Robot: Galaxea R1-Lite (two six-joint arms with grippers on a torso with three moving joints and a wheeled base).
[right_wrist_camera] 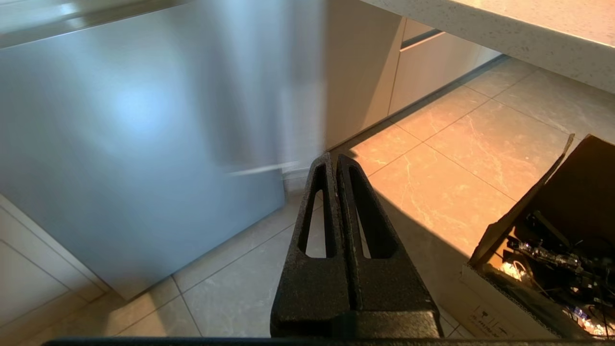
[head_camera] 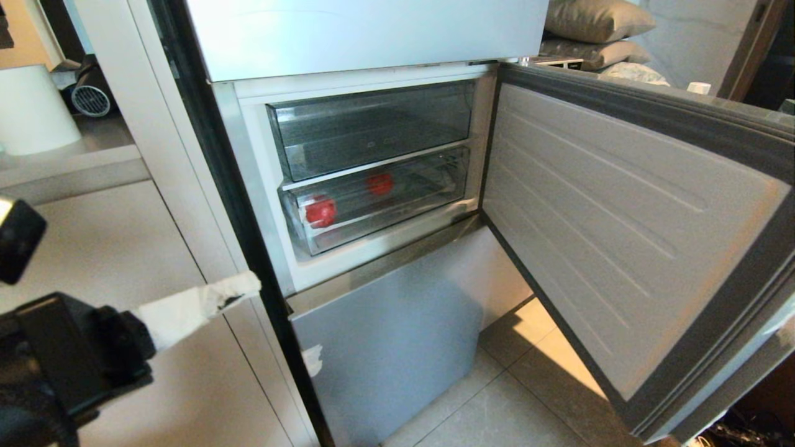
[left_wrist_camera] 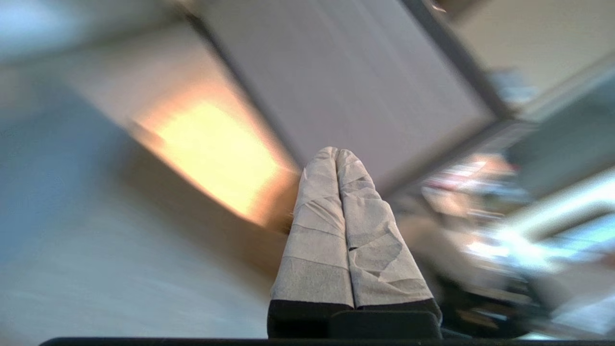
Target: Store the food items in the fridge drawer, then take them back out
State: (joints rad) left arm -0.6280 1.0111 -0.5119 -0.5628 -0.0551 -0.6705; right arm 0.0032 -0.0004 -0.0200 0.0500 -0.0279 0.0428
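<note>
Nearest us, our left gripper (head_camera: 251, 284) hangs with its taped fingers (left_wrist_camera: 336, 202) pressed together, empty, just beside the fridge's left edge. Both red fruits (head_camera: 320, 212) (head_camera: 379, 184) lie well apart in the closed lower drawer (head_camera: 379, 202). The door (head_camera: 621, 230) stands wide. Our right gripper (right_wrist_camera: 335, 161) is closed above the floor.

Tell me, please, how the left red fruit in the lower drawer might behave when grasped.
The left fruit looks round and smooth, so it would probably roll along the drawer if nudged. Its glossy skin may slip between the pads. It seems firm, likely holding its shape.
</note>
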